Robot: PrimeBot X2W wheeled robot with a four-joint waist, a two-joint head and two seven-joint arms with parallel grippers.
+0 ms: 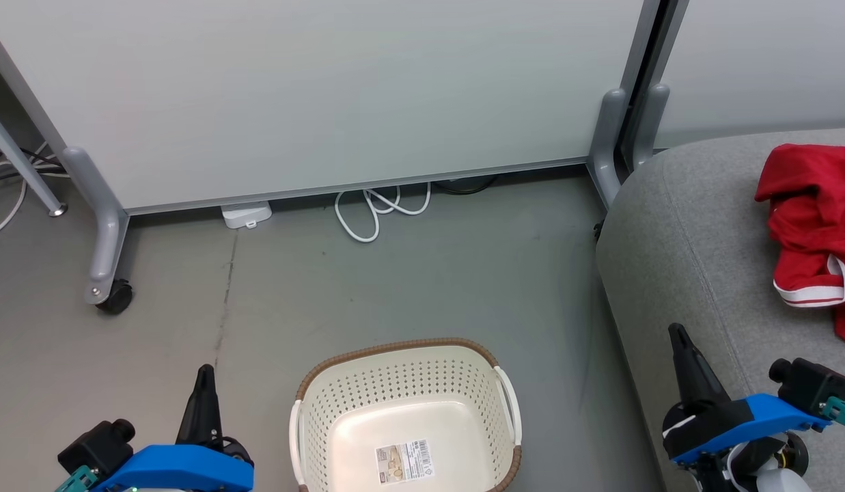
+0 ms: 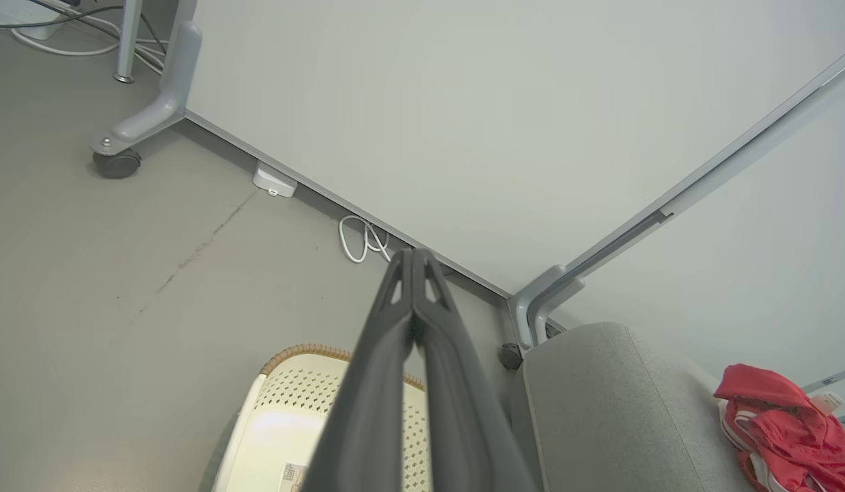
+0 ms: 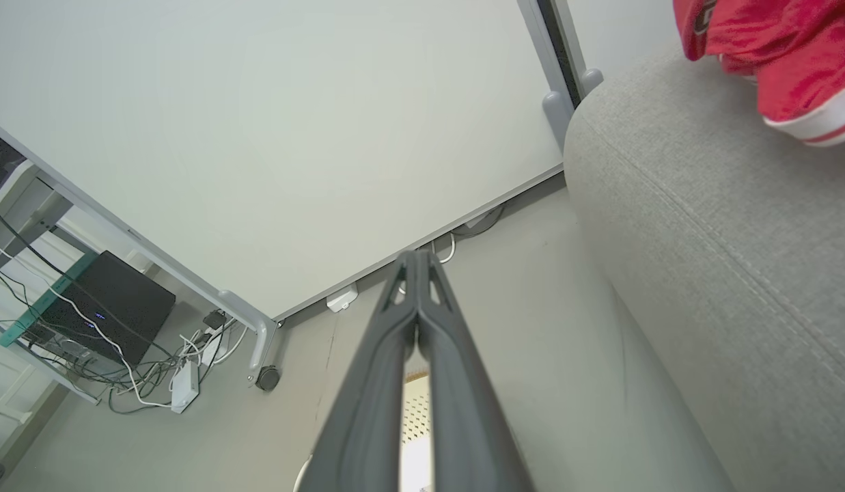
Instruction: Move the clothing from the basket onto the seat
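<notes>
The clothing [image 1: 808,225] lies in a crumpled red heap with white striped trim on the seat [image 1: 695,260]. It sits at the far right of the head view and is partly cut by that view's edge. What shows of the heap runs roughly away from the robot, along the cushion and set back from its rounded front edge.

The basket [image 1: 395,347] stands on the floor [image 1: 395,273] just left of the seat and apart from it. The part of its inside in view holds no fabric, and its pale bottom is bare except for the barcode sticker [image 1: 404,461]. Its near end is cut off by the bottom of the head view.

The right fingers [image 1: 692,372] are pressed together with nothing between them. They sit over the seat's near part, and the heap lies ahead of them and to their right, apart from them. The left fingers [image 1: 203,403] are also closed tight and empty. They are over the floor on the far side of the basket, well apart from the clothing.

The right arm is plainly the nearer one to the garments, and the basket sits between the two arms. Judging from how things lie, the transfer looks done. If the heap needed further handling, it would fall to the right arm, reaching forward and rightward across the cushion. The left arm would have to cross over the basket to reach it.
</notes>
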